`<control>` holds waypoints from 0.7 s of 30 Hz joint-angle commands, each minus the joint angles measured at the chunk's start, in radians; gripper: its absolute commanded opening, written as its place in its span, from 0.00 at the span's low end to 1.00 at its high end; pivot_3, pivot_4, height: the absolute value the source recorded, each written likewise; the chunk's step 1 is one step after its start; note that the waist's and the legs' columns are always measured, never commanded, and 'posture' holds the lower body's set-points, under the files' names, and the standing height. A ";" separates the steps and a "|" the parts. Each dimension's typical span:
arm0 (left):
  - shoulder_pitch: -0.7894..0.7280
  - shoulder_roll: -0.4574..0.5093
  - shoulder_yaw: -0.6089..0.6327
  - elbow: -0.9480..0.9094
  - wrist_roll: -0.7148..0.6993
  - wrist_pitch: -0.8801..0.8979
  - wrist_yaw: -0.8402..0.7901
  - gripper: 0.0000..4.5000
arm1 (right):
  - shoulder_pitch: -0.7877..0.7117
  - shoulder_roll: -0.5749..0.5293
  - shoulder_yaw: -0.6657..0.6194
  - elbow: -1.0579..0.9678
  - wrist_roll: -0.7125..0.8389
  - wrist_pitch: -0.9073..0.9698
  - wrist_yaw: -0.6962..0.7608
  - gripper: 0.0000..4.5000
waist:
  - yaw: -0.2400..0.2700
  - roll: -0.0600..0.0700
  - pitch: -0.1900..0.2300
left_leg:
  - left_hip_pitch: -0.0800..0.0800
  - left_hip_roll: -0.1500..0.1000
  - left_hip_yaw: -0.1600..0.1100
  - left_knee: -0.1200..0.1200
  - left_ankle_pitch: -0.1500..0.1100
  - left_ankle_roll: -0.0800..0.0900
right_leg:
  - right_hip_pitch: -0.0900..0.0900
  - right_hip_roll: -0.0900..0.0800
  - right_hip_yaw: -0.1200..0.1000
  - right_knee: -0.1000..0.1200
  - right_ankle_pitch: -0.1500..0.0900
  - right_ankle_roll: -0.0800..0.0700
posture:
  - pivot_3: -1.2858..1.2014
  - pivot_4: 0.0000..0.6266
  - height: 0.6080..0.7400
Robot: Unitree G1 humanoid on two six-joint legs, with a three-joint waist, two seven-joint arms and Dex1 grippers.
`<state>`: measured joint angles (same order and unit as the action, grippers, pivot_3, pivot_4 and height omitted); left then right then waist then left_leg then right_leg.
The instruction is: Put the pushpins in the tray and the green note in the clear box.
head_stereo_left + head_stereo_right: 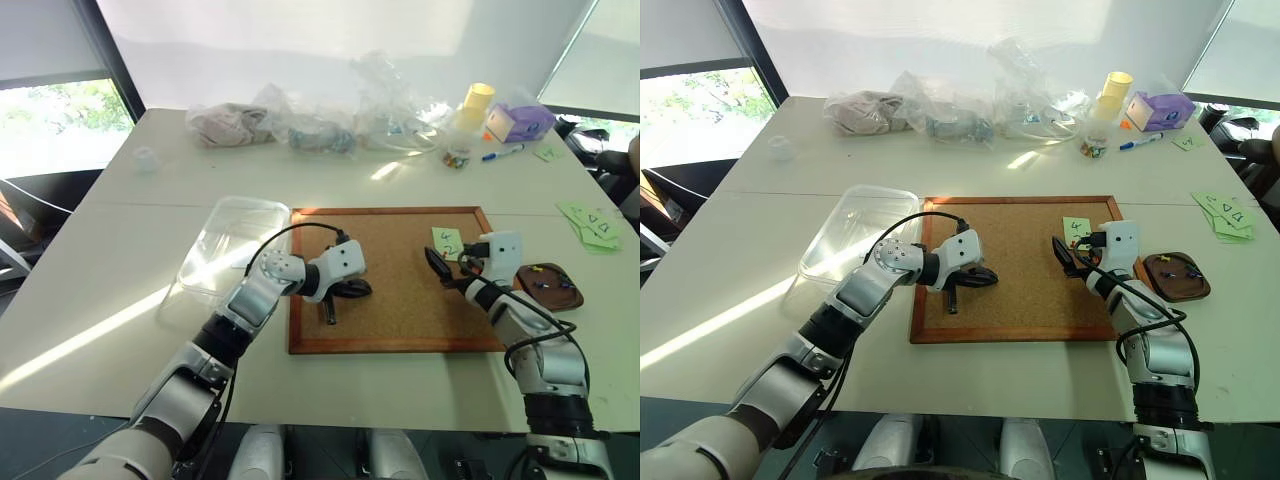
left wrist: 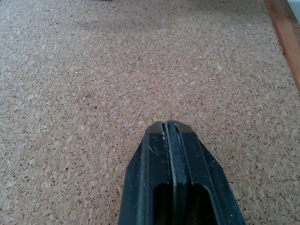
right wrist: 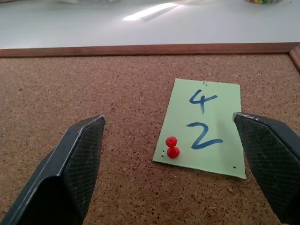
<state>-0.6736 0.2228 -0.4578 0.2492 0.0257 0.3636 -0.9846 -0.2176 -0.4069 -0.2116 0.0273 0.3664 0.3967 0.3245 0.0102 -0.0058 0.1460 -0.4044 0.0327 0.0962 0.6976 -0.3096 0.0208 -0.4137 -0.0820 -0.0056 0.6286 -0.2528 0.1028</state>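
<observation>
Right end effector (image 3: 168,164), fingers spread wide, faces the green note (image 3: 204,126) pinned centre-frame by a red pushpin (image 3: 172,147), likely plucked next; left end effector (image 2: 171,136) pressed together.

head views overlook corkboard (image 1: 400,275); wrist views close.

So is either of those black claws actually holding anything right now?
No. The left gripper is shut on nothing, over bare corkboard. The right gripper is open, facing the green note and its red pushpin, touching neither.
</observation>
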 commanded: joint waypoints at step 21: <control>0.017 0.006 -0.034 0.023 0.026 0.020 -0.003 0.00 | 0.002 0.028 -0.046 -0.018 -0.018 -0.054 0.003 0.01 | -0.001 0.000 0.000 | 0.000 0.000 0.000 0.000 0.000 0.000 | 0.000 0.000 0.000 0.000 0.000 0.000 | 0.52 0.24 0.98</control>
<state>-0.6720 0.2245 -0.4582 0.2441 0.0287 0.3648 -0.9834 -0.2114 -0.3724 -0.2278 0.0514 0.3542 0.3849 0.3319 0.0092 -0.0058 0.1460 -0.4044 0.0328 0.0961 0.6976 -0.3096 0.0208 -0.4137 -0.0819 -0.0057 0.6289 -0.2528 0.1029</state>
